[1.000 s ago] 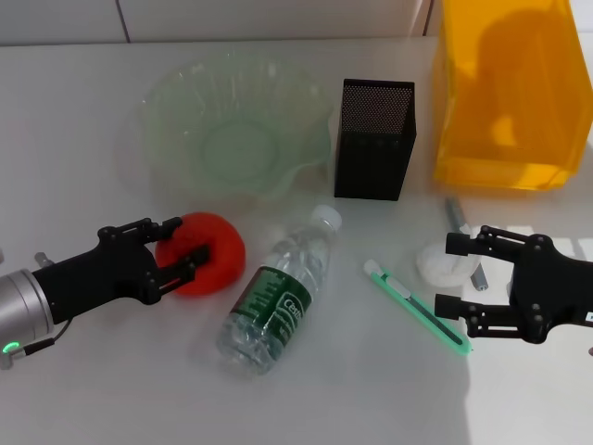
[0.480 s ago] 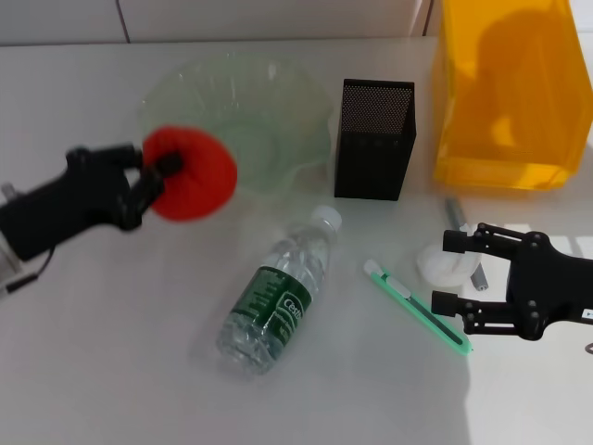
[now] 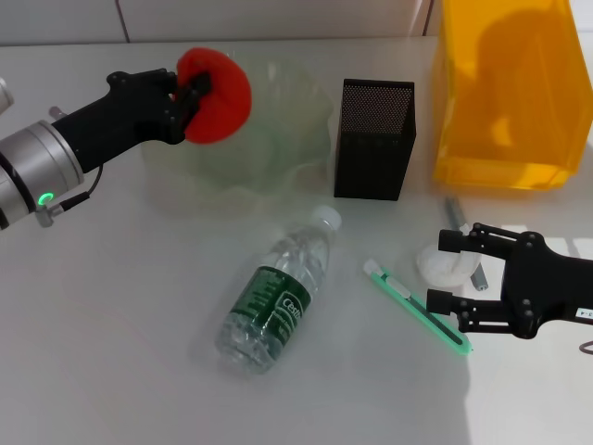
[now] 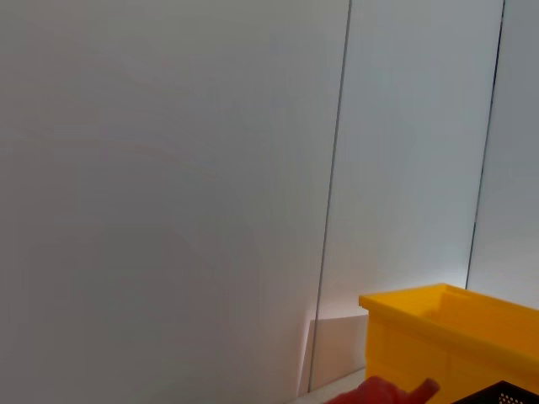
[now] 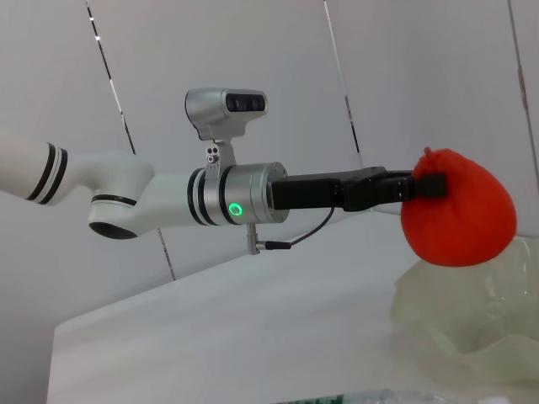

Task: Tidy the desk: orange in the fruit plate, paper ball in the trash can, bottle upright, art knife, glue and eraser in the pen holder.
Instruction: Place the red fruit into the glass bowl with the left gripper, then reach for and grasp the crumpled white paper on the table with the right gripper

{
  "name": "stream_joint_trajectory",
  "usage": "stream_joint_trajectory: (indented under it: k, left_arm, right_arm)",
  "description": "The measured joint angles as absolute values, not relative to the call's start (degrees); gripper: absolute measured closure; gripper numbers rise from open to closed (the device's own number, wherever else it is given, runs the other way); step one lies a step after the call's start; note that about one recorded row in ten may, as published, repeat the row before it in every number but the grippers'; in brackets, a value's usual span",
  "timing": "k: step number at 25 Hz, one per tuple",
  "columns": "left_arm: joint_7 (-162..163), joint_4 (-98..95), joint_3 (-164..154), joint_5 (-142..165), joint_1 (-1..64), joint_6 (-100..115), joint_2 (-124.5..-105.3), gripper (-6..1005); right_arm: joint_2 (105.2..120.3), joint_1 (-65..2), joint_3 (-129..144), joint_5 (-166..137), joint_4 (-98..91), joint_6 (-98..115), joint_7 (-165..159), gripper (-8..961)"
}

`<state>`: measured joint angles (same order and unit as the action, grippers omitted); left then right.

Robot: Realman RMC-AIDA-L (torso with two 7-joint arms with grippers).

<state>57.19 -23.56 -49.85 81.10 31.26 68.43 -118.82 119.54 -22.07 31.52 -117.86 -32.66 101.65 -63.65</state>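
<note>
Left end effector [image 3: 190,95] clamped on orange [image 3: 215,82] above fruit plate [image 3: 296,125], right end effector [image 3: 443,272] fingers apart beside art knife [image 3: 416,305], bottle [image 3: 276,292] lying on desk [image 3: 120,306].

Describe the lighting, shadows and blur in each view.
Head view: even light, a soft shadow beside the bottle, a dark shadow inside the yellow bin; the orange in the left gripper looks slightly smeared. Left wrist view: mostly blank wall, flat light. Right wrist view: sharp, bright backdrop; the plate looks hazy and translucent.
</note>
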Motion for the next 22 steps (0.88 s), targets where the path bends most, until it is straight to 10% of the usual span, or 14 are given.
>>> stream_joint_trajectory:
  k: [8,22]
  left_arm:
    - [56.63,-23.25,-49.53,80.10,30.33,71.92,-118.91,817]
    - [50.53,-24.04,-51.18,79.41,22.23,85.72,-118.33,147]
  right_arm:
    - [119.53,-22.11,31.38,-117.70,-32.58,101.66,-63.63,122]
    - [119.36,-18.31,32.87,-111.09,-56.32,104.84,-98.08,124]
